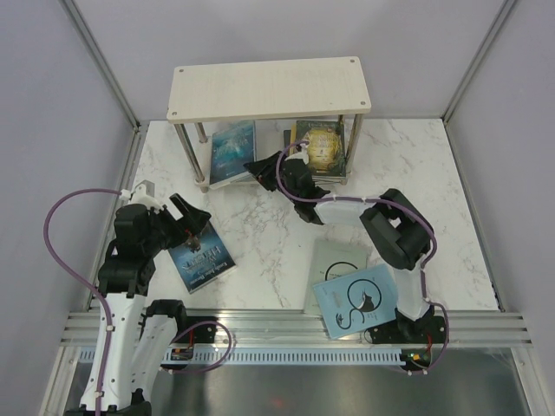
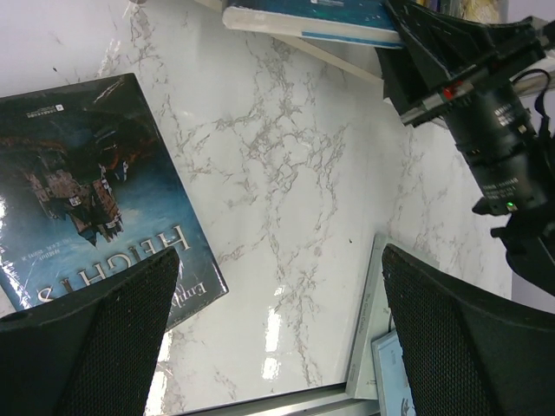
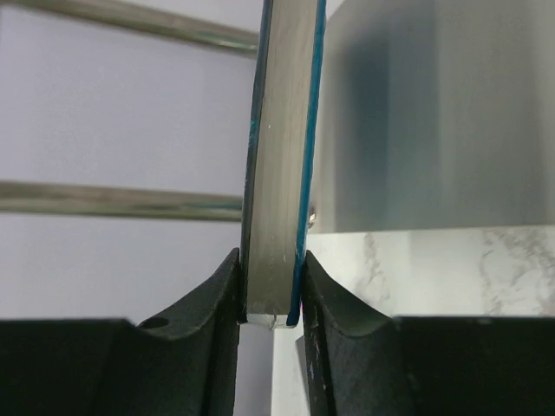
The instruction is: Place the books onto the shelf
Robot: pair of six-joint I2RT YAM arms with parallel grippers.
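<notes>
my right gripper (image 3: 270, 290) clamps the teal book (image 3: 279, 156) at the shelf (image 1: 269, 87), left gripper (image 2: 277, 295) gapes open; dark blue book (image 1: 201, 257), grey book (image 1: 335, 256), cat book (image 1: 355, 299) lie unshelved near me.

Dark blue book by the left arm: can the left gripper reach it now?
Likely yes: the left gripper hangs open high over the dark blue book, which lies flat with nothing on it.

Grey book (image 1: 336, 254) partly under cat book (image 1: 354, 300)
</notes>
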